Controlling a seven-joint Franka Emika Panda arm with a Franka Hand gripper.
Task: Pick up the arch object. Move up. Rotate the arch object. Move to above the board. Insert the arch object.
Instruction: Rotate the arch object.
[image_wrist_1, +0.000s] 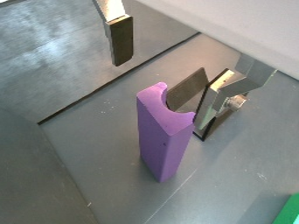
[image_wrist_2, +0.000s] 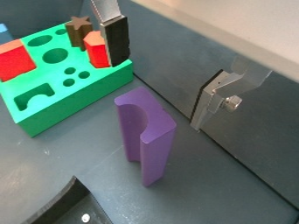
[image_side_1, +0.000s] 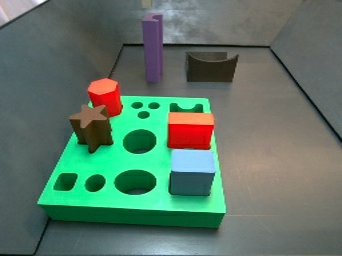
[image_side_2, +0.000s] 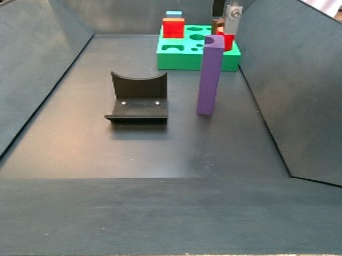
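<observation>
Lying flat on the grey floor, the board (image_side_1: 80, 165) is the largest thing here, a bright green slab with holes, carrying a red block (image_side_1: 191, 129), a blue block (image_side_1: 194, 171), a red cylinder (image_side_1: 104, 96) and a brown star piece (image_side_1: 90, 126) in a side view. Next in size, the arch object (image_side_2: 210, 78) stands upright on the bare floor, apart from the board and just beside the fixture (image_side_2: 136, 98), with a groove down its whole length. It looks rigid and light, probably a smooth block that could slip or topple if nudged; my judgement is to take hold across its flat side faces, somewhat below the top end. The fixture sits close enough to crowd one side of the approach, and the enclosure wall is near on the other. The gripper (image_wrist_1: 121, 35) hangs above and away from the arch object in both wrist views; both silver fingers with dark pads show, nothing held, and the jaws stand wide apart.
</observation>
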